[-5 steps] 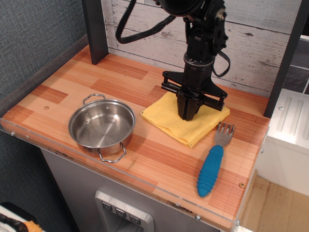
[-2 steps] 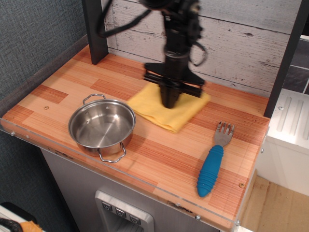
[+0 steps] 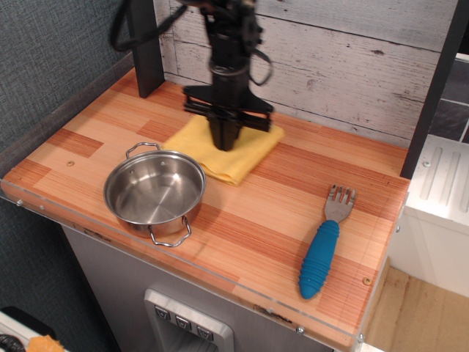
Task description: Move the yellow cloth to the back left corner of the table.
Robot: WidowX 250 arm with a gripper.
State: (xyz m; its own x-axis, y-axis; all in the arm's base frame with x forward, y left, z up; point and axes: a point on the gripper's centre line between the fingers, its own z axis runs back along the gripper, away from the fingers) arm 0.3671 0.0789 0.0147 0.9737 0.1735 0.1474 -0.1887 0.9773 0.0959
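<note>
while its jaws press closed into the fabric, black robot gripper pressing down on the folded soft yellow cloth, cloth flat on the striped orange-brown wooden table, just behind the round steel pot

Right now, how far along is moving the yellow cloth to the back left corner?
Partway. The hand is pressed down on the yellow cloth, which has slid left from beside the fork over the last second and now lies behind the steel pot. Left: the bare stretch of table toward the dark post at the back left.
</note>
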